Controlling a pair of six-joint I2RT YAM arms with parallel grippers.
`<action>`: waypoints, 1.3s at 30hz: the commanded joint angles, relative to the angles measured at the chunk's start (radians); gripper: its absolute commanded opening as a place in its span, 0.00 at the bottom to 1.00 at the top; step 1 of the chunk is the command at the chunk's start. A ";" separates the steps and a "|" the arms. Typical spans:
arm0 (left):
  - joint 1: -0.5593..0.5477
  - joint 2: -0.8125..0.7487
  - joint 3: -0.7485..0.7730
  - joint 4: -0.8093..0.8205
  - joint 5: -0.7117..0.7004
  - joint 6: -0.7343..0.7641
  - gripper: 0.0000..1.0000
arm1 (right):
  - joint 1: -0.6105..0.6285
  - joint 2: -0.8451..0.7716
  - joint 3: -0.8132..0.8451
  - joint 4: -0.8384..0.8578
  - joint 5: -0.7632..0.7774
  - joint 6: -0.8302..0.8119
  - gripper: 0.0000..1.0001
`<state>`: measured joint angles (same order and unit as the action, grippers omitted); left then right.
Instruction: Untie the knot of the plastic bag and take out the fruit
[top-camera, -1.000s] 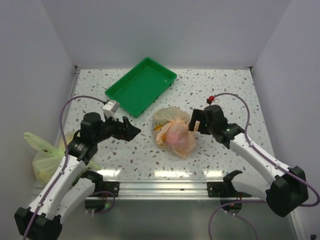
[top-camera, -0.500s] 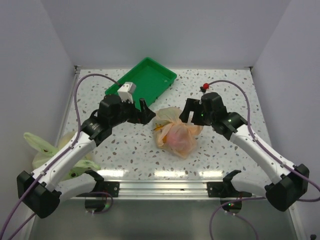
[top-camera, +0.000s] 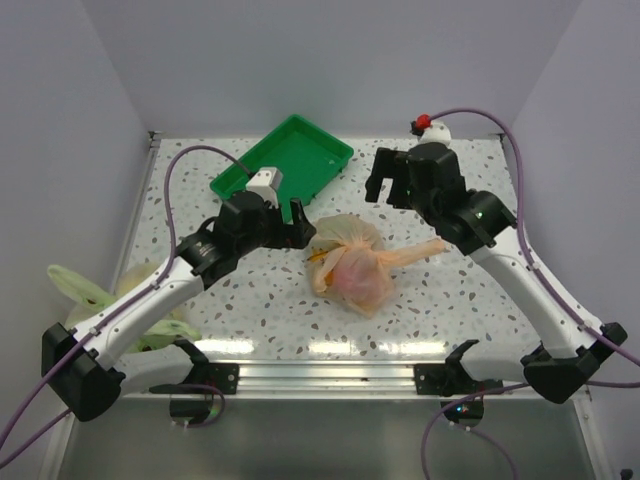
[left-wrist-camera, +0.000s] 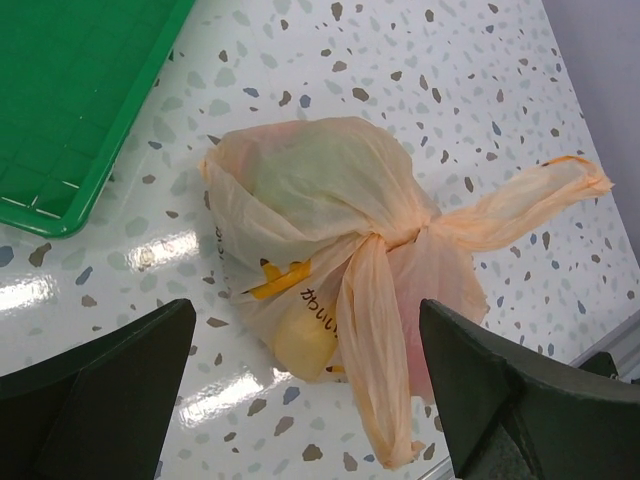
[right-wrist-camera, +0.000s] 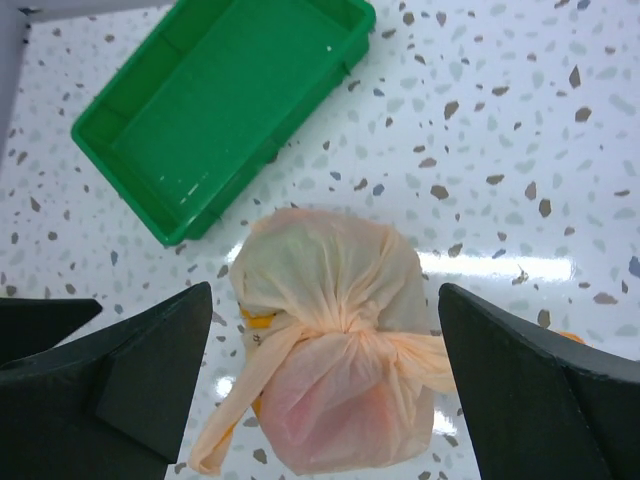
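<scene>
The pale orange plastic bag (top-camera: 350, 268) lies tied shut on the speckled table; it also shows in the left wrist view (left-wrist-camera: 310, 200) and the right wrist view (right-wrist-camera: 330, 300). Its knot (left-wrist-camera: 395, 238) (right-wrist-camera: 347, 325) sits on top, with one tail (top-camera: 420, 250) stretched right and another hanging over the front. Fruit shows dimly through the film as pink (right-wrist-camera: 340, 410), yellow (left-wrist-camera: 300, 340) and greenish (left-wrist-camera: 300, 170) shapes. My left gripper (top-camera: 298, 228) (left-wrist-camera: 305, 305) is open just left of the bag, not touching it. My right gripper (top-camera: 387, 185) (right-wrist-camera: 322, 290) is open and raised behind it.
A green tray (top-camera: 250, 185) (right-wrist-camera: 120, 150) stands behind the bag to the left. A yellow-green bag (top-camera: 90, 310) lies at the table's left edge by the left arm. Walls close in the left, right and back.
My right gripper has lifted up and back from the bag, leaving one tail stretched out to the right. My left arm has swung forward and right, up to the bag's left side.
</scene>
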<state>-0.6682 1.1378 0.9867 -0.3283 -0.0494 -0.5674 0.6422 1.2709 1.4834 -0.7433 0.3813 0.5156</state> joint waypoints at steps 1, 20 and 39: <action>-0.017 -0.026 0.027 -0.018 -0.052 -0.009 1.00 | -0.001 0.005 0.057 -0.094 0.024 -0.071 0.99; -0.042 0.030 0.000 0.041 -0.119 -0.054 1.00 | -0.004 0.061 -0.544 0.363 -0.327 0.250 0.77; -0.137 0.375 0.350 -0.043 -0.161 -0.075 1.00 | 0.004 -0.148 -0.695 0.574 -0.357 -0.063 0.00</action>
<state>-0.7784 1.4586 1.2308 -0.3527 -0.1703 -0.6003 0.6415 1.1782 0.7933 -0.2527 0.0330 0.5678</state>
